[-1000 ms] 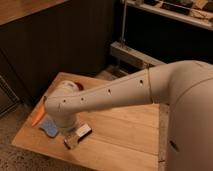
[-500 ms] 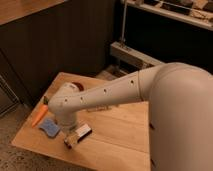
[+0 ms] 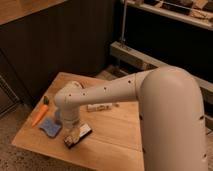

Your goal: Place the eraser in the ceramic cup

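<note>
Beneath the pincer [image 3: 70,134], the eraser [image 3: 83,132] lies diagonally, lower-left to upper-right.

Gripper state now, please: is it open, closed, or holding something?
The gripper: open, above the eraser on the table; no grip on it can be seen.

You have the gripper [image 3: 72,134] above the table [image 3: 117,145], jaws partly open, hovering over the eraser [image 3: 83,132]. From there, the sponge [image 3: 50,127] lies at 9 o'clock, an orange piece [image 3: 40,116] at 10, the bottle [image 3: 100,106] at 2.
</note>
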`<act>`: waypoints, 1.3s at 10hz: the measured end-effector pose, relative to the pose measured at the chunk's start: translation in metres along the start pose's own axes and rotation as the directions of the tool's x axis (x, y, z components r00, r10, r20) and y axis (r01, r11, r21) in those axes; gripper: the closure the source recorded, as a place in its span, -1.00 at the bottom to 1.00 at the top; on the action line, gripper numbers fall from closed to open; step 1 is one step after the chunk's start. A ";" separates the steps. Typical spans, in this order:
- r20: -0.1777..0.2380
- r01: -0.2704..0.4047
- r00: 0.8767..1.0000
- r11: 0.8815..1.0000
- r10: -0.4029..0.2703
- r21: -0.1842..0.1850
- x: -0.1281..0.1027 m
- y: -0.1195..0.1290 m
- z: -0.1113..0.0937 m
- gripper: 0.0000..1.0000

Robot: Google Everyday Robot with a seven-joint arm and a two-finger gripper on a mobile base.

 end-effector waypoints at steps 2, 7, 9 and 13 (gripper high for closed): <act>0.000 0.020 1.000 1.000 -0.020 0.009 0.009 -0.002 0.002 -0.30; -0.024 0.010 1.000 1.000 -0.010 -0.001 0.014 0.007 0.009 -0.30; -0.041 0.011 0.999 1.000 -0.012 -0.018 0.011 0.014 0.017 -0.30; -0.066 0.013 0.998 0.999 -0.016 -0.053 -0.001 0.024 0.039 -0.30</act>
